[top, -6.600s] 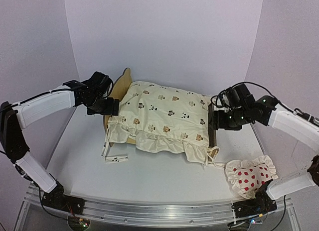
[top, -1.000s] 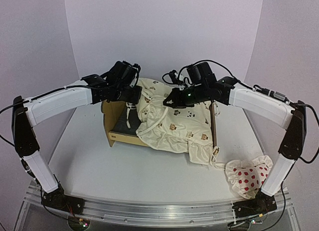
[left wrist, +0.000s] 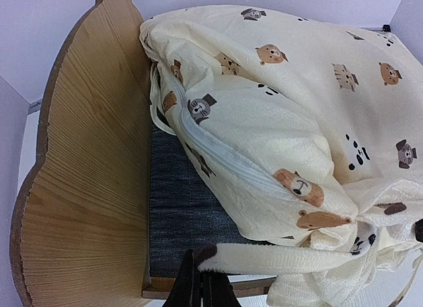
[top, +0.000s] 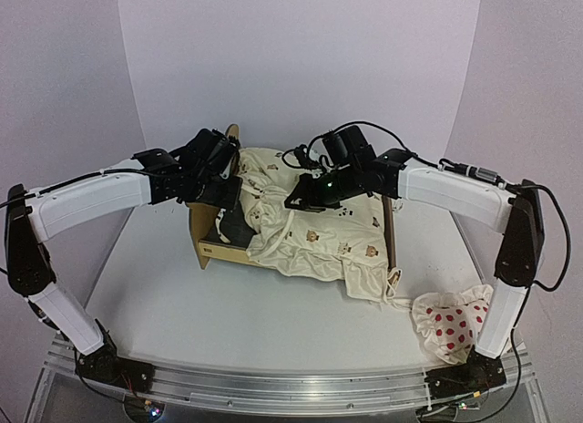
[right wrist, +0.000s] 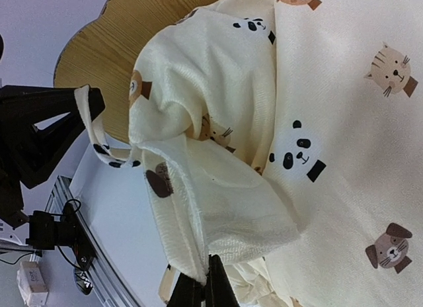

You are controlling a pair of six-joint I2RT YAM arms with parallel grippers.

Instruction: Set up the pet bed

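The pet bed [top: 224, 252] is a light plywood frame with a scalloped headboard [left wrist: 86, 175] and a dark grey felt base [left wrist: 182, 214], part of it bare. The cream animal-print cover [top: 319, 236] lies bunched over the bed's middle and right. My left gripper [top: 237, 190] hovers by the headboard, shut [left wrist: 201, 287] on a cream tie strap of the cover [left wrist: 277, 259]. My right gripper [top: 293, 202] is above the bed's middle, shut [right wrist: 206, 284] on a folded edge of the cover [right wrist: 218, 208].
A white red-dotted ruffled pillow [top: 453, 323] lies on the table at the front right, close to the right arm's base. A cover flap with a tie [top: 369, 282] hangs over the bed's near right corner. Purple walls close in at the back and sides.
Both grippers have moved a little left and down with the cover, drawing it towards the headboard. Earlier the cover lay spread over the whole bed with the grippers at its two ends.
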